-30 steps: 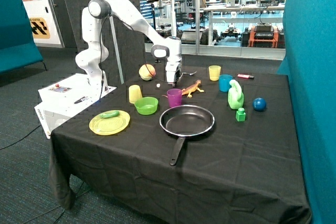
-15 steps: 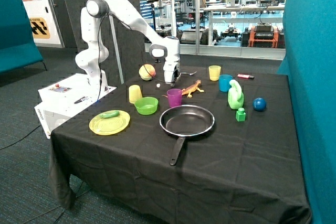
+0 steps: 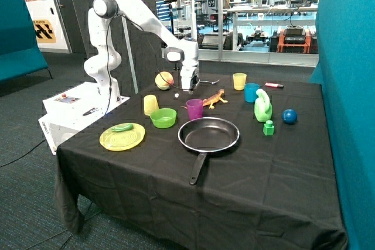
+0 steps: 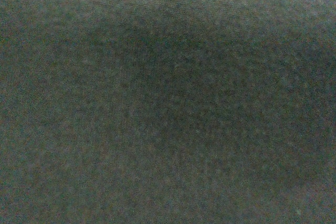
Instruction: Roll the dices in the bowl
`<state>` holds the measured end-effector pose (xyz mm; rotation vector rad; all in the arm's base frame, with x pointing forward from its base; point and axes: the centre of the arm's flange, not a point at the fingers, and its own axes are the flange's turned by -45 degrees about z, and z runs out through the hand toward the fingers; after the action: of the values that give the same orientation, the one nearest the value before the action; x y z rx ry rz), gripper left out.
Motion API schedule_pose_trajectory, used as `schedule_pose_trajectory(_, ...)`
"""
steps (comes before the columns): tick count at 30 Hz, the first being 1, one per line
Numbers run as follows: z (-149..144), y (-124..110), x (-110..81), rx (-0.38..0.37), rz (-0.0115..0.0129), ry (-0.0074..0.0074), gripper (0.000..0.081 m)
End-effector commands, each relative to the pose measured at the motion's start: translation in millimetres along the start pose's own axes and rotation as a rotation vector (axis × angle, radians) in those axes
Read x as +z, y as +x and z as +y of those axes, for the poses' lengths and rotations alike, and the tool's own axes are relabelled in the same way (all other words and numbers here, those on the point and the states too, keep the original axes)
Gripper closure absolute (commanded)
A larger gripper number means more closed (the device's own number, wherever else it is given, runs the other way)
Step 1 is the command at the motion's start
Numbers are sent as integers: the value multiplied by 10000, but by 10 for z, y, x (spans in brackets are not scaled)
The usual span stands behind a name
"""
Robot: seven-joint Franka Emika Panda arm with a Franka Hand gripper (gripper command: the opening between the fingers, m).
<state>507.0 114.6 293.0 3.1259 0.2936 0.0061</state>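
Note:
The lime-green bowl stands on the black cloth between a yellow cup and a purple cup. One small white die lies on the cloth behind the bowl, near the yellow-and-red ball. My gripper hangs low over the back of the table, just beside the white die and behind the purple cup. The wrist view shows only dark cloth close up, with no die in it.
A black frying pan sits in front of the purple cup. A yellow-green plate lies near the table's front corner. An orange toy lizard, a blue cup, a green jug and a blue ball stand further along.
My gripper has shifted a little away from the lizard and toward the ball and the white die. Nothing on the table has moved.

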Motion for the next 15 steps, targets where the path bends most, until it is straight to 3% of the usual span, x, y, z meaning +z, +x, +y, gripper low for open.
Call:
schedule_pose_trajectory(1,2,-30,-248,-152,-37,24,808)
schedule_pose_trajectory(15,156,-87,-615,-471,-37,24,808)
